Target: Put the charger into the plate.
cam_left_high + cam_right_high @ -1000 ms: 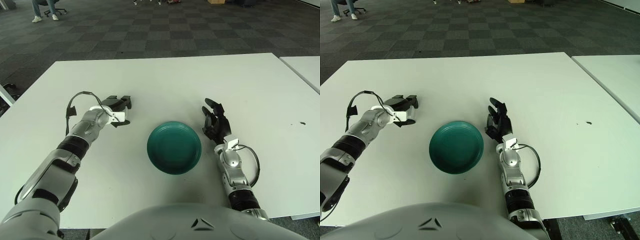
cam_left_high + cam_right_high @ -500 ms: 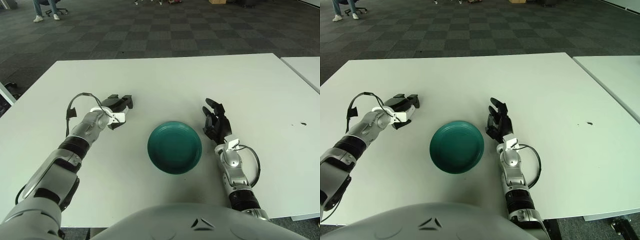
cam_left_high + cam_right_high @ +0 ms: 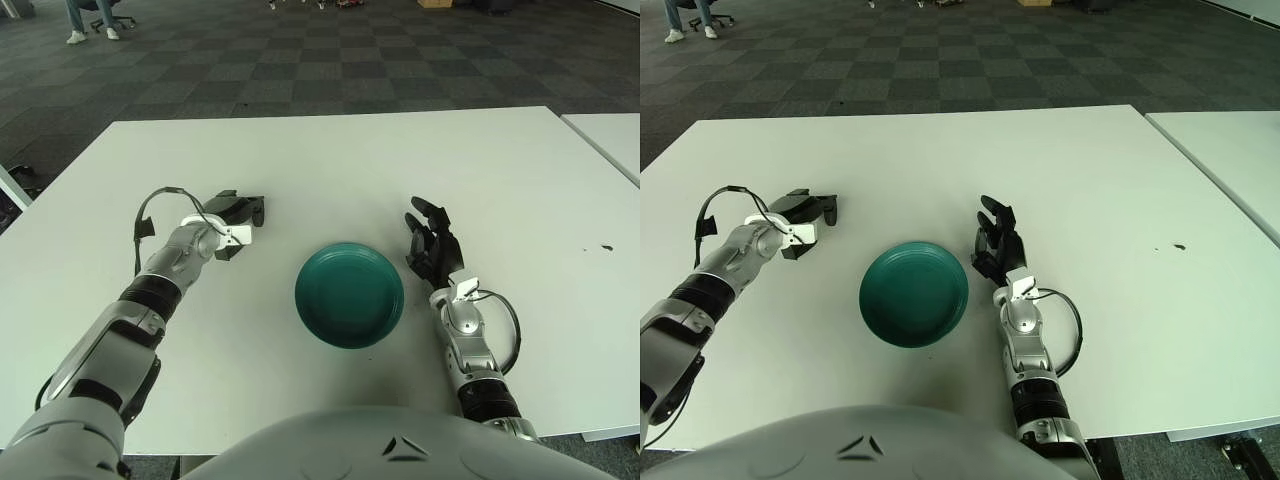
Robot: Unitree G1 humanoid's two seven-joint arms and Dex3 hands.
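A small white charger (image 3: 238, 236) sits between the black fingers and thumb of my left hand (image 3: 240, 225), left of the plate and low over the white table (image 3: 330, 160). The hand is shut on the charger; I cannot tell whether the charger touches the table. The round teal plate (image 3: 349, 295) lies in the middle of the table with nothing in it, about a hand's width right of the charger. My right hand (image 3: 430, 245) shows just right of the plate, fingers spread and pointing away from me, holding nothing.
A black cable loop (image 3: 150, 210) arches over my left wrist. A second white table (image 3: 612, 140) stands at the far right across a narrow gap. A small dark mark (image 3: 604, 247) is on the right of the table. Dark checkered carpet lies beyond the far edge.
My left hand has turned slightly around the charger, its fingers curled further closed and its thumb drawn back. The plate and right hand have not moved.
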